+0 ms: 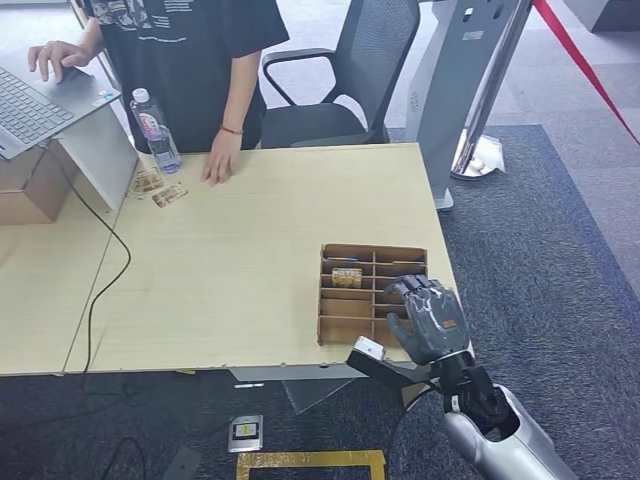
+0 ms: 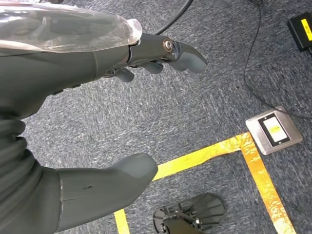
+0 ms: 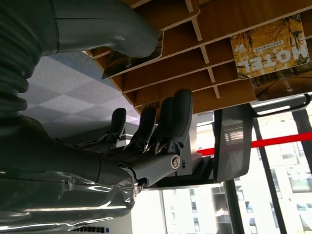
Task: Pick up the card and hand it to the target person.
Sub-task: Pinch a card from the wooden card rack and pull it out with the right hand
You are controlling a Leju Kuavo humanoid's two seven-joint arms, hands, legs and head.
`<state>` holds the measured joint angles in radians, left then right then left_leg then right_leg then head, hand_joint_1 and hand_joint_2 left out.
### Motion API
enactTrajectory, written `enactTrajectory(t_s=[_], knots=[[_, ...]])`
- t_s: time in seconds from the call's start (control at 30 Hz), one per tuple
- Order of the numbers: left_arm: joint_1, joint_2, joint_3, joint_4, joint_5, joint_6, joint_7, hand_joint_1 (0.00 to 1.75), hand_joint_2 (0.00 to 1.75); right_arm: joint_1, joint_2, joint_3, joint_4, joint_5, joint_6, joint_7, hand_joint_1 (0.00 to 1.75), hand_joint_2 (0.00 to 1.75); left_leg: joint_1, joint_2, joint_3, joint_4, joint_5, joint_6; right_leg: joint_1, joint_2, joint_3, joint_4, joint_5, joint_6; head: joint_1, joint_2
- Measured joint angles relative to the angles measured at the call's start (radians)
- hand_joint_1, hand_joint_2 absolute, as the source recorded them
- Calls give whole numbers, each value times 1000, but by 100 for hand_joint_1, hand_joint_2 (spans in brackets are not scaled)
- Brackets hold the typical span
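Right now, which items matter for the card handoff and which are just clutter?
Job:
- HOTEL card in the cardboard organizer
- right robot hand at the organizer
- person behind the table

Clutter:
- water bottle
- laptop
- loose cards
- office chair

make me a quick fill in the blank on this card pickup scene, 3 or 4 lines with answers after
1. The right hand hovers at the wooden ___, a divided card organiser on the table.
2. The card in it is printed with the word ___.
3. The water bottle stands near the person's hand and is ___, not lying down.
4. The left hand hangs over grey ___.

Answers: tray; HOTEL; upright; carpet
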<state>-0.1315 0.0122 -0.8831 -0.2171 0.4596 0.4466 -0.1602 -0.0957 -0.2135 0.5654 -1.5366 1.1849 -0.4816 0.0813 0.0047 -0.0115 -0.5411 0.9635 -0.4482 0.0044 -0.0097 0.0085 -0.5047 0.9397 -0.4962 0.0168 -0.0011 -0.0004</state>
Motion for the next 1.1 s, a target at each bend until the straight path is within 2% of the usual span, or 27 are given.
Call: enactTrajectory(t_s=[0.43,0.7,0.83,0.9,0.97,1.03,1.1], knots=[[-1,-1,0,0,-2,-1,6,0,175,-13,10,-13,64,12,-9,-6,71,175,0,0,0,0,0,0,0,0,0,0,0,0,0,0],[-2,-1,0,0,-1,-6,5,0,175,-28,15,-25,97,41,8,12,82,175,0,0,0,0,0,0,0,0,0,0,0,0,0,0],[-2,-1,0,0,1,-6,2,0,175,-31,17,-36,114,43,8,17,99,175,0,0,0,0,0,0,0,0,0,0,0,0,0,0],[-2,-1,0,0,1,-6,1,0,175,-33,17,-40,121,44,6,17,120,175,0,0,0,0,0,0,0,0,0,0,0,0,0,0],[-1,-1,0,0,1,-6,0,0,175,-34,17,-45,127,45,4,18,150,175,0,0,0,0,0,0,0,0,0,0,0,0,0,0],[-1,-1,0,0,2,-6,0,0,175,-35,17,-51,133,49,0,20,168,175,0,0,0,0,0,0,0,0,0,0,0,0,0,0],[-1,-1,0,0,2,-6,0,0,175,-36,17,-57,138,54,-4,20,173,175,0,0,0,0,0,0,0,0,0,0,0,0,0,0]])
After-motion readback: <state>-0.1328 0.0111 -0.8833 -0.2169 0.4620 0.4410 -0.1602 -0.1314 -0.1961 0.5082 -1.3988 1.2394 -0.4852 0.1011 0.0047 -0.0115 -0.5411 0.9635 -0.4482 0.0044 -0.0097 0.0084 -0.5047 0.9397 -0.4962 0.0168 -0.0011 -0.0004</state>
